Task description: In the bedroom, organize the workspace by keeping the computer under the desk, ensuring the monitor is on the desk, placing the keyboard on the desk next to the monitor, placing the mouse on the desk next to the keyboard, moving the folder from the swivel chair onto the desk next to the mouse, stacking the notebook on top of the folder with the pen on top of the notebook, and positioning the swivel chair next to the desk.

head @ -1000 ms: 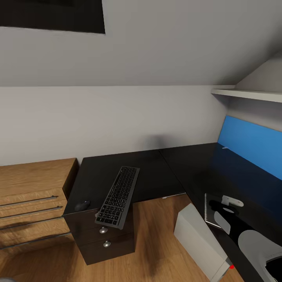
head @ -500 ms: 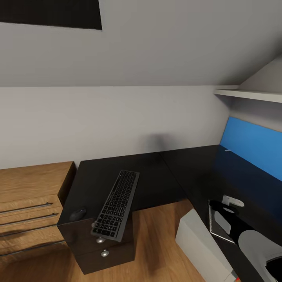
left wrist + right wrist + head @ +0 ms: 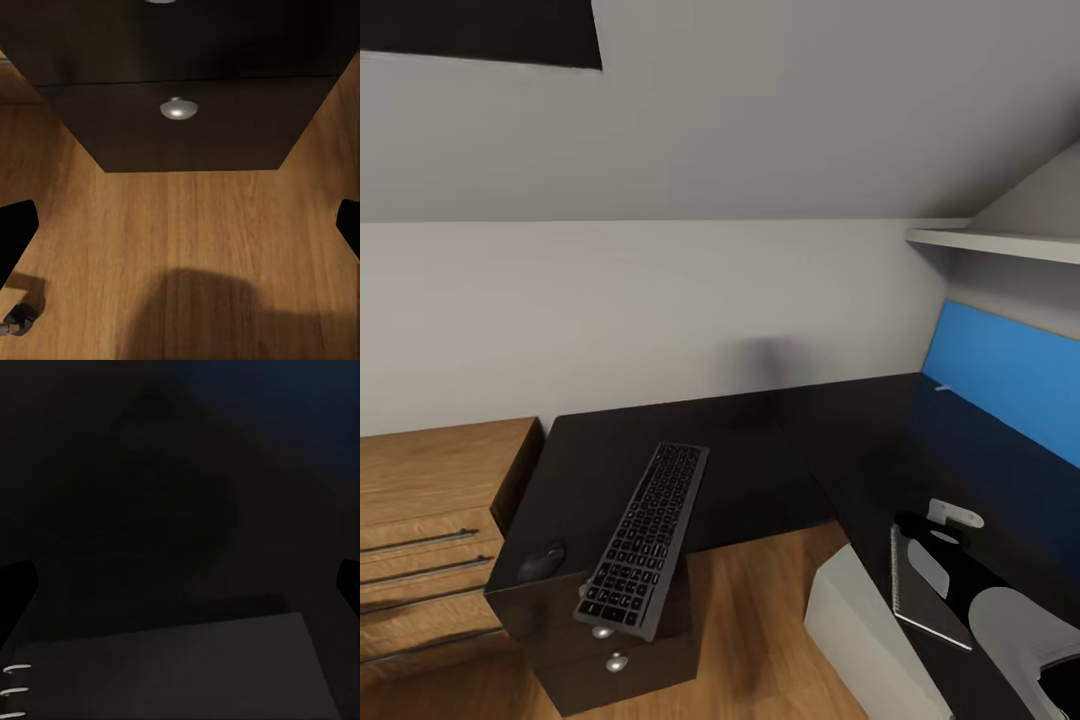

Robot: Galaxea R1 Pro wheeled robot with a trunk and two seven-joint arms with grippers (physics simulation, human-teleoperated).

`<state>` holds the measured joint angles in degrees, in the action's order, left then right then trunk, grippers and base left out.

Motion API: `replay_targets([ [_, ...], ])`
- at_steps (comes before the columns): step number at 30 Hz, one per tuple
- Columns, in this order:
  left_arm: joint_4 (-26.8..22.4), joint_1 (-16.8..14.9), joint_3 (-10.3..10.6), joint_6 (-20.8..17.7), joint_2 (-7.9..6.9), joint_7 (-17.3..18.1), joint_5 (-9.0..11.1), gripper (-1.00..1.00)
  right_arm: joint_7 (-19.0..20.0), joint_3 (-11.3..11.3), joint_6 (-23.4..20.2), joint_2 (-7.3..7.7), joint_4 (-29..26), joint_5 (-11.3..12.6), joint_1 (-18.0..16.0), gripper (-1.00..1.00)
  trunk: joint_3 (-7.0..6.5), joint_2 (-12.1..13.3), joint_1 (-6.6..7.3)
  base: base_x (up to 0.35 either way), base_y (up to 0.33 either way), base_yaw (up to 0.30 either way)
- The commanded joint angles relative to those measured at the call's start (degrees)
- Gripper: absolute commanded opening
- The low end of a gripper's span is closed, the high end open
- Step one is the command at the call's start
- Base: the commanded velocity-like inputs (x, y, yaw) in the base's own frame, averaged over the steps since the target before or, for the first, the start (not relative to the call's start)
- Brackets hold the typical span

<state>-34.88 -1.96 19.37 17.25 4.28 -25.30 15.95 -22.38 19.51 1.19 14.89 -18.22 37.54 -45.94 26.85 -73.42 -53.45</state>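
Right wrist view looks down on the notebook [image 3: 165, 675], a dark grey spiral-bound book lying flat on the black worktop [image 3: 760, 470], its wire rings at one corner of the frame and its far edge just short of the line between the two fingertips. The right tool [image 3: 180, 585] hangs above it with both fingers spread wide and nothing between them, so the book sits directly below and slightly to the wrist side of the released jaws. Head view places the same notebook on the right wing of the L-shaped worktop, beneath the right forearm, with its long axis running along that wing away from the robot and its ringed spine toward the open floor. By this reading the right arm is plainly the nearer one, and a grasp would have to come across the short width of the book rather than along its length. Just below that wing stands the computer [image 3: 860, 630], a pale grey tower on the wooden floor. Farther left, the keyboard [image 3: 645, 535] lies diagonally on the other wing, its near end overhanging the edge above the drawer unit [image 3: 178, 142], with the mouse [image 3: 542, 560] just beside it. The left tool [image 3: 180, 225], likewise spread and empty, faces that drawer front and the floor. A blue wall panel [image 3: 1000, 385] backs the right wing; a wooden dresser [image 3: 430, 500] stands at far left.
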Motion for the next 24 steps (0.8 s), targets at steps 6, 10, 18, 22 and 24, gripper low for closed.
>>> replay_targets([
  [6,0.32,-0.06,0.41,0.37,-0.03,-0.42,0.58,1.0,-0.31,0.19,0.09,0.2,0.17,0.75,-0.03,1.0,0.06,-0.03,-0.01,0.045,-0.04,0.0],
  [10,0.37,-0.06,0.41,0.4,-0.04,-0.44,0.57,1.0,-0.36,-0.04,0.0,0.57,0.37,0.94,-0.03,1.0,0.06,-0.03,-0.01,0.009,-0.009,0.0],
  [18,0.04,-0.06,0.41,0.55,0.08,-0.52,0.65,1.0,-0.38,-3.05,-0.12,1.66,0.62,1.12,-0.03,1.0,0.06,-0.03,-0.01,0.002,-0.001,0.0],
  [22,-0.05,-0.06,0.4,0.59,0.11,-0.61,0.73,1.0,-0.38,-3.75,-0.21,2.34,0.64,1.13,-0.03,1.0,0.06,-0.03,-0.01,0.0,0.0,0.0],
  [24,-0.03,-0.06,0.4,0.58,0.11,-0.62,0.74,1.0,-0.38,-3.8,-0.22,2.55,0.64,1.13,-0.03,1.0,0.06,-0.03,-0.01,0.0,0.0,0.0],
])
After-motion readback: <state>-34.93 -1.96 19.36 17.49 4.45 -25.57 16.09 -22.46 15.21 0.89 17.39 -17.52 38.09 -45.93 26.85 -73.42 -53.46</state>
